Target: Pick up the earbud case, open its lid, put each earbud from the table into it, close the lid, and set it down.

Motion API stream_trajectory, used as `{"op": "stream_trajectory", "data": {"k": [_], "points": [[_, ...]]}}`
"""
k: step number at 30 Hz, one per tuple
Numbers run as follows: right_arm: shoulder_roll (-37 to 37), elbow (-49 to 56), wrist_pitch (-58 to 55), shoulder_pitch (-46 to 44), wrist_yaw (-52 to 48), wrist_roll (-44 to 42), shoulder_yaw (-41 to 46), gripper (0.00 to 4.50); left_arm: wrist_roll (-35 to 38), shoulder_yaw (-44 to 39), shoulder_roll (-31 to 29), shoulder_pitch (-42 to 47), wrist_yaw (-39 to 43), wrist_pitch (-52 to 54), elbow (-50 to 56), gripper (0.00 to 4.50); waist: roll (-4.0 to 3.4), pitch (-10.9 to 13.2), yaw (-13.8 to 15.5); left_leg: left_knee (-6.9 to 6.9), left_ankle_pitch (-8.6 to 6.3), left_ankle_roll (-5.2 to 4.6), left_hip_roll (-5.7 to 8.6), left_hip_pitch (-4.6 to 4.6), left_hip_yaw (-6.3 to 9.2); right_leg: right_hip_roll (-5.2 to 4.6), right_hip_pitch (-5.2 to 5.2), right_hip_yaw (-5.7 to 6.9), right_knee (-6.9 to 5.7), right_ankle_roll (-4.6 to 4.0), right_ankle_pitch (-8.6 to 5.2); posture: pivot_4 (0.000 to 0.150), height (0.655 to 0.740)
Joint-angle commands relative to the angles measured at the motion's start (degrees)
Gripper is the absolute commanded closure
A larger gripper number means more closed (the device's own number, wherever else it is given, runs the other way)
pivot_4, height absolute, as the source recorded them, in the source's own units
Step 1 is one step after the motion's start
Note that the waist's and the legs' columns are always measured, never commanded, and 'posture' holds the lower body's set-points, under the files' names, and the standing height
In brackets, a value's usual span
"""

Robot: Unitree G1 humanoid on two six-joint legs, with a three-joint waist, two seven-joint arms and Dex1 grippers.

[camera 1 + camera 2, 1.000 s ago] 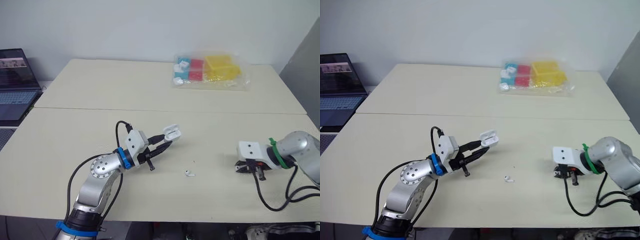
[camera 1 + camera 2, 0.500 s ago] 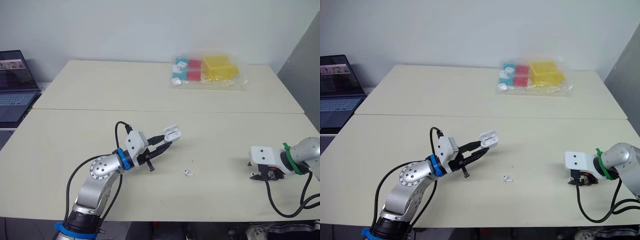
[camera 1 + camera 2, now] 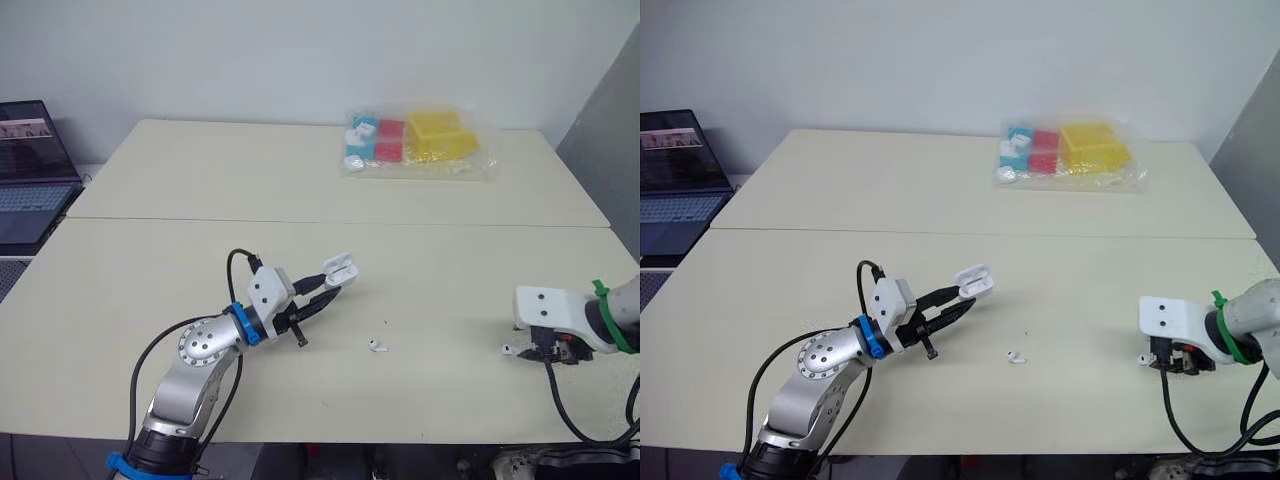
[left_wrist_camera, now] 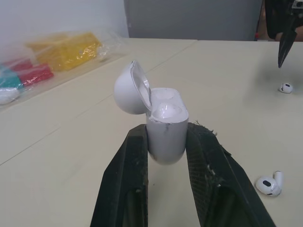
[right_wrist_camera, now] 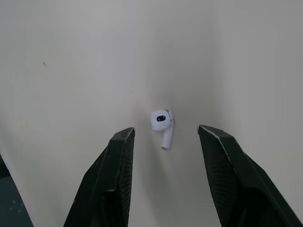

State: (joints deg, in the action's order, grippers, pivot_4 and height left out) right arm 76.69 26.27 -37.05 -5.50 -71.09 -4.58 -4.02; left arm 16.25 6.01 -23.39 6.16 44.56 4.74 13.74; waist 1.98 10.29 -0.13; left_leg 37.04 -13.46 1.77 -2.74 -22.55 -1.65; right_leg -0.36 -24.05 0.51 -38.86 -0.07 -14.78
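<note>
My left gripper (image 3: pixel 333 281) is shut on the white earbud case (image 4: pixel 165 123), holding it above the middle of the table with its lid (image 4: pixel 129 88) swung open. One white earbud (image 3: pixel 377 346) lies on the table to the right of the case. A second earbud (image 5: pixel 162 121) lies at the right, between and just beyond the open fingers of my right gripper (image 5: pixel 165 137), which hovers above it without touching. In the left eye view this earbud (image 3: pixel 508 349) shows just left of the right gripper (image 3: pixel 545 350).
A clear plastic bag (image 3: pixel 420 142) of yellow, red and blue items lies at the far back of the table. A laptop (image 3: pixel 30 170) stands off the table's left side. The table's front edge (image 3: pixel 400 438) runs close to both arms.
My right gripper has drawn back to the right, and the second earbud now shows on the table beside it. The left gripper with the case has barely moved.
</note>
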Motion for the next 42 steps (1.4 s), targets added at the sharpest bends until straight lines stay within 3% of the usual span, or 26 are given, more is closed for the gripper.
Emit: {"op": "stream_trajectory", "data": {"k": [1,12,26,29,32,38,42], "points": [[0.46,-0.06,1.21,-1.42,1.64,4.06,-2.98,2.33,-0.35,0.57,-0.16,0.02,-0.24,-0.47,2.77,3.72,0.0,0.0,-0.01,0.0,0.0,0.0,0.0,0.01,0.0,0.0,0.0,0.0,0.0,0.0,0.0,0.15,0.74],[-4.32,-5.11,1.46,-8.91,0.6,8.61,-11.43,2.33,-0.6,1.08,0.01,-0.05,-0.48,-0.35,2.68,3.72,0.0,0.0,-0.03,0.0,0.0,0.0,0.01,-0.04,-0.02,0.01,-0.02,-0.01,0.01,0.0,0.0,0.15,0.74],[-6.22,-8.57,1.42,-9.59,-1.77,8.23,-13.2,2.33,-1.05,1.05,-0.09,-0.67,-0.57,-0.8,2.46,3.72,0.0,0.0,-0.03,0.01,0.0,0.0,0.01,-0.02,-0.02,0.01,-0.01,-0.01,0.01,0.0,0.0,0.15,0.74],[-6.6,-9.14,1.55,-9.86,-2.38,8.33,-13.45,2.92,-1.11,1.16,-0.03,-0.59,-0.54,-0.71,2.57,3.72,0.01,-0.01,-0.06,0.01,0.0,0.0,0.0,-0.01,-0.01,0.01,0.0,0.0,0.01,0.0,0.0,0.15,0.74],[-6.78,-9.44,1.85,-9.95,-2.8,8.55,-13.39,3.95,-1.15,1.15,-0.04,-0.48,-0.47,-0.74,2.47,3.72,0.02,-0.01,-0.08,0.01,0.0,0.0,0.0,0.02,-0.02,0.02,0.02,-0.02,0.0,0.0,0.0,0.15,0.74],[-8.3,-6.23,3.19,-12.45,-4.01,1.97,-6.54,4.05,0.21,0.7,0.97,0.75,-0.83,-0.38,3.05,3.72,0.01,-0.01,-0.12,0.01,0.0,0.0,0.0,0.02,-0.02,0.02,0.01,-0.02,-0.02,0.0,0.0,0.15,0.74],[-15.4,-2.01,-0.74,-18.11,-1.65,-8.0,0.79,4.05,1.97,0.17,2.68,1.53,-1.86,0.98,4.01,3.72,0.04,0.01,-0.18,0.01,0.0,0.0,-0.01,0.0,0.01,0.07,-0.01,-0.01,-0.03,0.01,0.0,0.15,0.74]]}}
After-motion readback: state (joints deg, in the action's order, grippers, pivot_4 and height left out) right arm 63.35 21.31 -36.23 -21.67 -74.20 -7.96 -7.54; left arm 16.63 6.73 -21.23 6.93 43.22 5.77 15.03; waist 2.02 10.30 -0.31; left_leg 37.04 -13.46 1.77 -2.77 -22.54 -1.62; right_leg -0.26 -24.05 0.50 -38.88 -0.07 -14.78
